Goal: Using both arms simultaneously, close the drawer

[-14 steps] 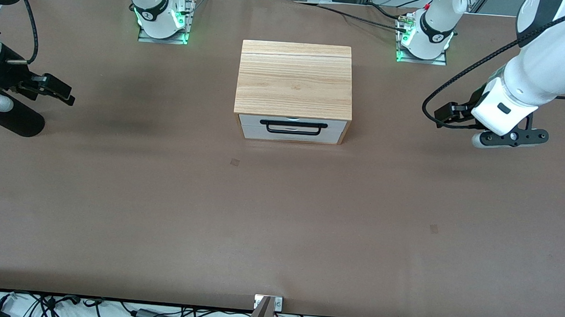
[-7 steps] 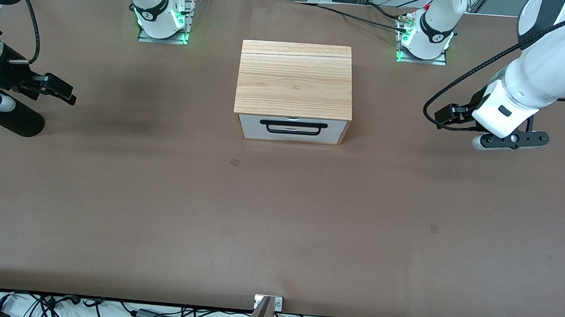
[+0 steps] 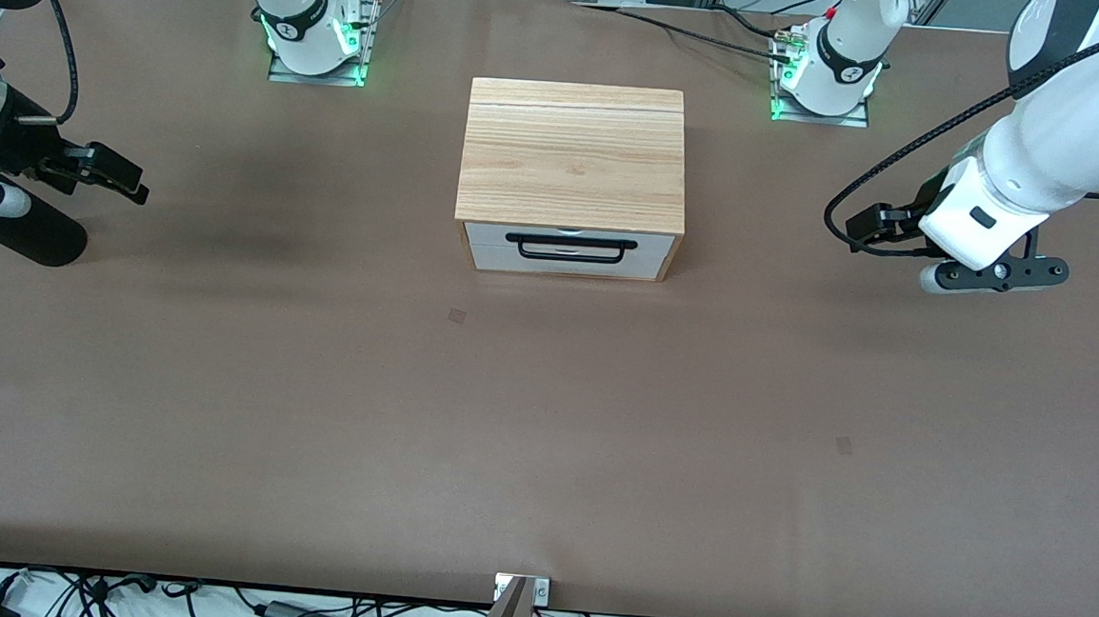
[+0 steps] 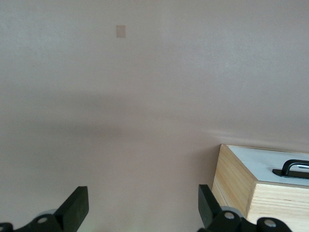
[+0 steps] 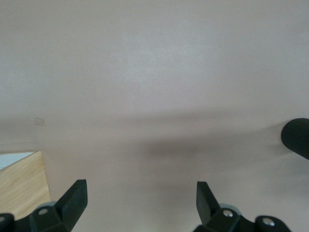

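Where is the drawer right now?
The drawer sits shut in the oak cabinet at mid-table, its front facing the front camera, between both waiting arms.

A wide brown matte tabletop (image 3: pixel 314 409) carries a light oak box-shaped cabinet (image 3: pixel 573 153) standing about midway between the two arms' ends. Its white drawer front (image 3: pixel 567 250) with a long black bar handle (image 3: pixel 569 248) faces the front camera. Two metal base plates (image 3: pixel 316 70) lit green sit along the edge farthest from that camera.

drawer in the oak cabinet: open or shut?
Shut: the white-fronted drawer with black bar handle sits flush within the light oak cabinet; no reddish wood interior shows.
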Controlling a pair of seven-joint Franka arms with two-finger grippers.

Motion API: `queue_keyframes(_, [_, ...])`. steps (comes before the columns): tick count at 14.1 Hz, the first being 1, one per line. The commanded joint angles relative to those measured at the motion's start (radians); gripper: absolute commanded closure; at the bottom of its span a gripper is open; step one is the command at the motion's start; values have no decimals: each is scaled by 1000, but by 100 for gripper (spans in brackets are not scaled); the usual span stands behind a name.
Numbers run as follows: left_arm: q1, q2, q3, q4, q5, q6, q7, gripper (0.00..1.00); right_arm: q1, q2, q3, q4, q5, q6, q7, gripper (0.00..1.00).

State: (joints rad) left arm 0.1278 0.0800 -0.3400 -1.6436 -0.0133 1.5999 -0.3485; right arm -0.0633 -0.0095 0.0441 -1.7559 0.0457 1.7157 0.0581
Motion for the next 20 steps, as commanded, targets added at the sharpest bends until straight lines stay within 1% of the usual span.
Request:
queue_keyframes(1, [6, 17, -2, 33, -13, -17, 8, 0, -3, -3, 8, 10, 3, -16, 14, 0])
queue_keyframes(3, [-5, 18, 4, 33, -16, -15, 6, 0, -3, -3, 8, 10, 3, -16, 14, 0])
queue_keyframes(4, [-26, 11, 12, 34, -14, -18, 6, 0, -3, -3, 8, 10, 3, -16, 14, 0])
queue_keyframes(5, [-93, 11, 69, 37, -14, -20, 6, 0, -3, -3, 7, 10, 3, -16, 14, 0])
queue_keyframes(6, [-191, 12, 202, 38, -23, -15, 6, 0, -3, -3, 8, 10, 3, -16, 14, 0])
queue_keyframes(7, [-258, 12, 267, 39, -34, -18, 8, 0, -3, -3, 8, 10, 3, -16, 14, 0])
queue_keyframes(12, [-258, 12, 269, 39, -34, -20, 8, 0, -3, -3, 8, 10, 3, -16, 14, 0])
queue_keyframes(14, [-241, 12, 262, 39, -36, -21, 8, 0, -3, -3, 7, 10, 3, -16, 14, 0])
queue_keyframes(15, [-225, 12, 245, 39, -36, -21, 8, 0, -4, -3, 7, 10, 3, -16, 14, 0])
queue_keyframes(17, [-147, 15, 166, 39, -36, -21, 8, 0, -4, -3, 8, 10, 3, -16, 14, 0])
queue_keyframes(20, [-145, 15, 162, 41, -36, -21, 8, 0, -4, -3, 8, 10, 3, -16, 14, 0])
